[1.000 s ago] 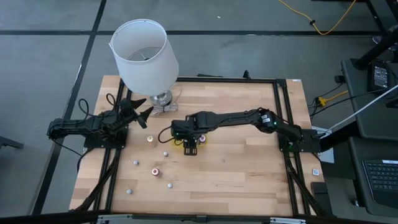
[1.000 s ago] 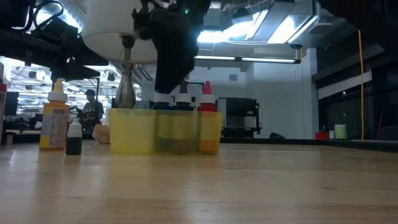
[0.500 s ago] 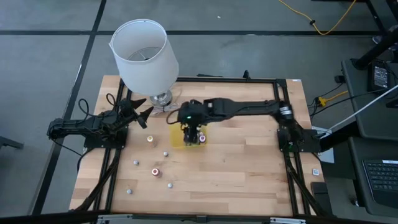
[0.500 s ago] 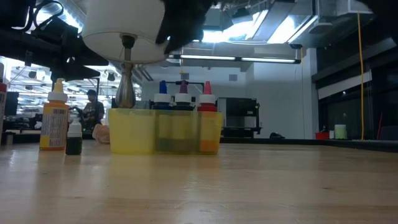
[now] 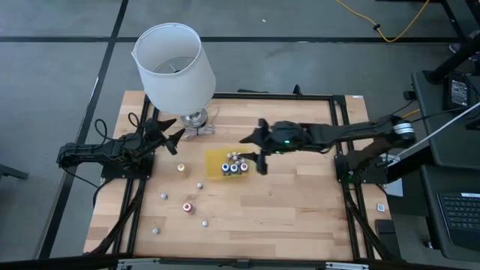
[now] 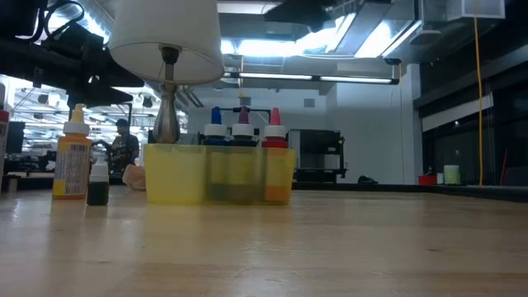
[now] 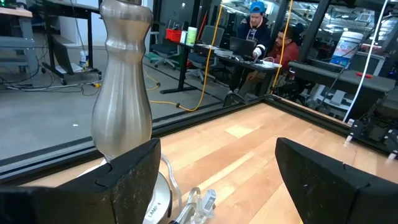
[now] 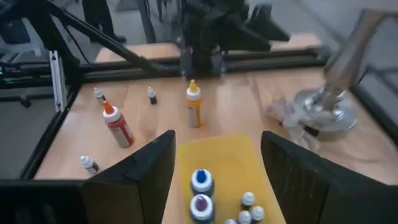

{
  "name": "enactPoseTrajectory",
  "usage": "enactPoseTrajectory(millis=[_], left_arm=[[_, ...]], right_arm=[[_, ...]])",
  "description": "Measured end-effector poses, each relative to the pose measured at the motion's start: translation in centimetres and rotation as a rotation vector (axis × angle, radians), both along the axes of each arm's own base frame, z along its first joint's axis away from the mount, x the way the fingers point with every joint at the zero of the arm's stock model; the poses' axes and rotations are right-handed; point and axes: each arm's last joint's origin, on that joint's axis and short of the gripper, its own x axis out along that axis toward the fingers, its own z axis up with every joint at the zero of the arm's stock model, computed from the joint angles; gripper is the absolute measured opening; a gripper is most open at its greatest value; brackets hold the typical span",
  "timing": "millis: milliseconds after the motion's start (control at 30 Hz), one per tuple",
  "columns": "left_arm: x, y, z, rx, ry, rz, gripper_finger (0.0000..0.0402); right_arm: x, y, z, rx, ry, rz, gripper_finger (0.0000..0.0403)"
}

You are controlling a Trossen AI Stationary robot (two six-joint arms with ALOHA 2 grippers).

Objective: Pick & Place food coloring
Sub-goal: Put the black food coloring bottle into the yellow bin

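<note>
The right gripper (image 5: 255, 150) is rising and moving away from the yellow tray (image 5: 214, 159), its fingers spread apart and empty. Several food coloring bottles (image 5: 234, 166) are standing upright in the tray; others are standing scattered on the tabletop (image 5: 300, 210), among them an orange-topped bottle (image 5: 181, 168) and a red-topped bottle (image 5: 187, 207). The left gripper (image 5: 171, 139) is waiting near the lamp base (image 5: 194, 120), its fingers apart as well.

The step in hand is judged to be a retreat from the tray. Picking up a bottle is best done by lowering the open fingers squarely over one upright bottle, clear of its neighbours, and closing on the body rather than the slippery cap; the bottles are small and are likely to tip if nudged.

How many bottles are sitting in the tray cannot be counted for certain: in the low view they are overlapping behind the tray wall. The lampshade (image 5: 174, 64) is covering part of the tabletop behind it.
</note>
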Motion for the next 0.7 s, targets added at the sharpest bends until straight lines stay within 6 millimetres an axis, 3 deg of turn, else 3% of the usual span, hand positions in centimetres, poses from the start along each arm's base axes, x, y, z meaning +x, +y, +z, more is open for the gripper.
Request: enactPoseTrajectory(millis=[200,500,700], left_arm=[[0.0,0.0,0.0,0.000,0.000,0.000,0.0311],[0.0,0.0,0.0,0.000,0.000,0.000,0.0311],[0.0,0.0,0.0,0.000,0.000,0.000,0.0312]], right_arm=[[-5.0,-0.1,-2.1,-0.063,-0.074,0.005,0.0236],[-11.5,-1.4,-5.3,-0.202,-0.264,-0.214,0.0236],[-14.7,-2.3,-8.3,-0.255,-0.299,-0.365,0.0236]])
